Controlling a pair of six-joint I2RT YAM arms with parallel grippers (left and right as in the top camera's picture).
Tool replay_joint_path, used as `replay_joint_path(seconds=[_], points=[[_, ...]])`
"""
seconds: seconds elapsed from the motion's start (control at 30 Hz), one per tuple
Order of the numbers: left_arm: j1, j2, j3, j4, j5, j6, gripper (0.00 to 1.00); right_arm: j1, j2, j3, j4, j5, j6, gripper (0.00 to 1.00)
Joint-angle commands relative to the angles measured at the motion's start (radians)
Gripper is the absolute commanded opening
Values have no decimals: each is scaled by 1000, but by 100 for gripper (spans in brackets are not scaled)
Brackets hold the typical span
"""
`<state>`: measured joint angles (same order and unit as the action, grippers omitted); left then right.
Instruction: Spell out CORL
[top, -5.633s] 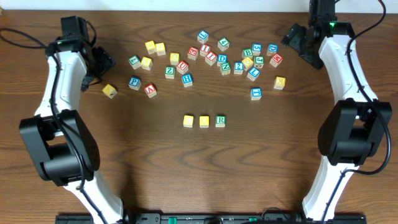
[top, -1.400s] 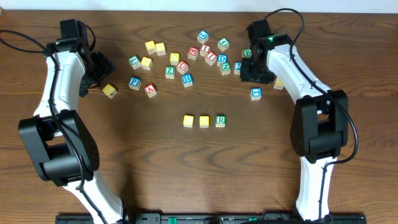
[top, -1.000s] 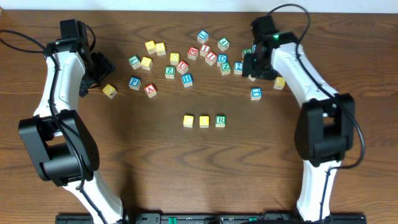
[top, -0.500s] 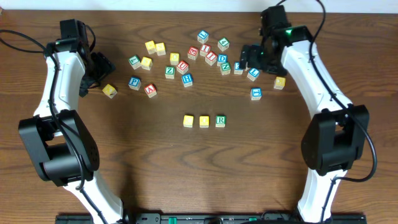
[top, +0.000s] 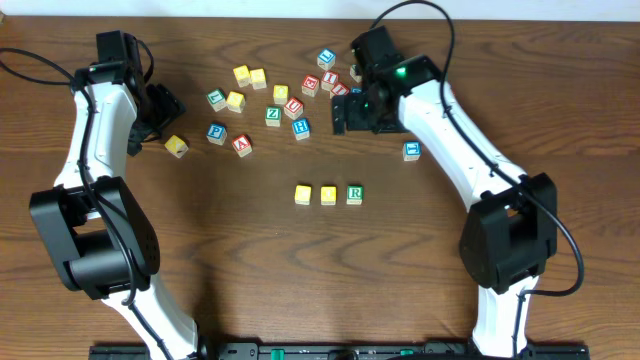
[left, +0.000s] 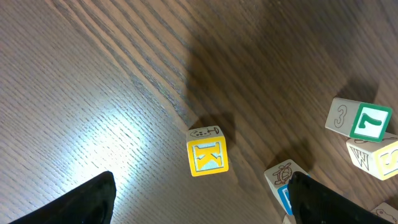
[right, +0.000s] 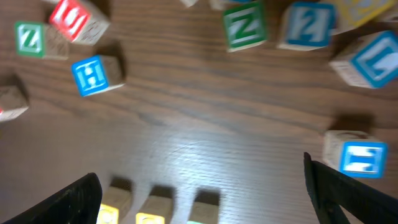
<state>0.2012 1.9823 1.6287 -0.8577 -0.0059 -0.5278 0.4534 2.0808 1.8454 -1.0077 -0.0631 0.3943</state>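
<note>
A row of three blocks lies mid-table: two yellow ones (top: 303, 194) (top: 328, 194) and a green R block (top: 354, 194). Their tops also show at the bottom of the right wrist view (right: 152, 208). My right gripper (top: 345, 118) (right: 202, 199) is open and empty, hovering over bare wood just in front of the loose letter blocks. A blue L block (right: 373, 59) lies ahead and to its right; the arm hides it in the overhead view. My left gripper (top: 165, 105) (left: 202, 205) is open and empty above a yellow K block (left: 207, 151) (top: 176, 146).
Several loose letter blocks are scattered across the back of the table, among them a blue H (top: 301, 128) (right: 93, 74), a green Z (right: 244, 25) and a blue 2 (right: 308, 25). A lone blue block (top: 411, 150) (right: 357, 155) lies right of the gripper.
My right arm came in from the far back right, hovered over the right-hand blocks, then swung left to the middle of the cluster. The left arm and the row have not moved.
</note>
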Motion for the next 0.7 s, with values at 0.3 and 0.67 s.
replay_joint_path(seconds=[0.3,0.67], points=[[0,6,4,-5,-6,-13,87,35,0,4,-33,58,2,99],[0,6,4,-5,-6,-13,87,32,0,4,-42,75,1,99]])
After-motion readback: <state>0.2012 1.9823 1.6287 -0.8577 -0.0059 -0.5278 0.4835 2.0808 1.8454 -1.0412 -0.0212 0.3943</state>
